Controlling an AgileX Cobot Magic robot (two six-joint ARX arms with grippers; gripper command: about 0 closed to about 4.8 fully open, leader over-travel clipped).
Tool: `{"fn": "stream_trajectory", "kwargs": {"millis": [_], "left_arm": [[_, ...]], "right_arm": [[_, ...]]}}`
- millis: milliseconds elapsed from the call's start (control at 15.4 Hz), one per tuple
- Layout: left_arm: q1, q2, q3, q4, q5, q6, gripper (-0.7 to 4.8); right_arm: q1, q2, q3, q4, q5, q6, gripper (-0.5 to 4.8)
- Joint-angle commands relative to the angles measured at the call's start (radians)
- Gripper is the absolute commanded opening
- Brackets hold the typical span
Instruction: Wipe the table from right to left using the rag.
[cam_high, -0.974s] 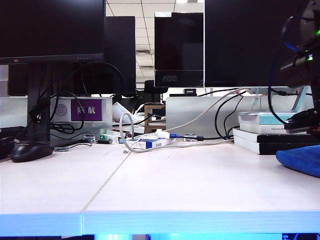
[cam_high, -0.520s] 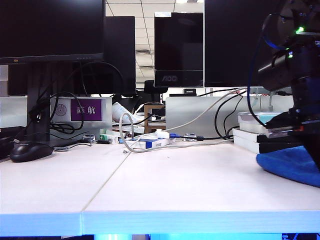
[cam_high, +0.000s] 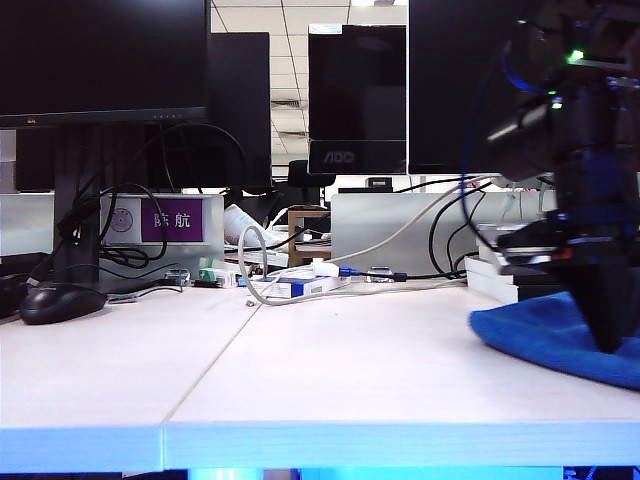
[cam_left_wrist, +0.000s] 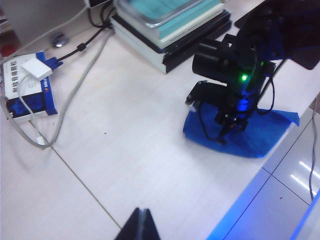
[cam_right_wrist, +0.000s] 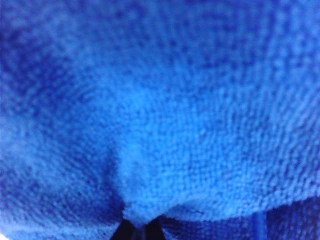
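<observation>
A: Where do we stand?

B: Our right gripper (cam_left_wrist: 223, 136) points down at the right end of the table (cam_high: 330, 370), its jaws pinched together on the rag (cam_high: 545, 335), a fuzzy blue cloth lying flat near the front edge. Our left gripper (cam_left_wrist: 142, 225) hangs above the middle of the table, jaws together, holding nothing.

A: What could go wrong?

B: We judge the rag could bunch under the fingertips and wipe only a narrow strip. If the pinch slips, the cloth stays put while the arm travels on. Further left, a white cable (cam_high: 262, 285) and a black mouse (cam_high: 58, 300) sit toward the back; a wide sweep might drag them.
</observation>
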Motion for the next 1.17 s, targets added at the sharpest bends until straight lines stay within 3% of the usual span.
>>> {"fn": "stream_trajectory", "kwargs": {"millis": [65, 325, 910, 1169], "left_arm": [[-0.002, -0.002, 0.008, -0.001, -0.001, 0.000, -0.05], [-0.002, -0.002, 0.008, -0.020, -0.004, 0.001, -0.05], [-0.002, -0.002, 0.008, -0.045, -0.023, 0.001, -0.05], [-0.002, -0.002, 0.008, -0.046, -0.022, 0.000, -0.05]], "right_arm": [[0.054, 0.018, -0.013, 0.063, -0.052, -0.002, -0.06], [0.152, 0.018, -0.013, 0.117, -0.052, 0.000, -0.06], [0.220, 0.053, 0.009, 0.167, -0.114, 0.015, -0.06], [0.312, 0.087, 0.080, 0.195, -0.114, 0.015, -0.06]]}}
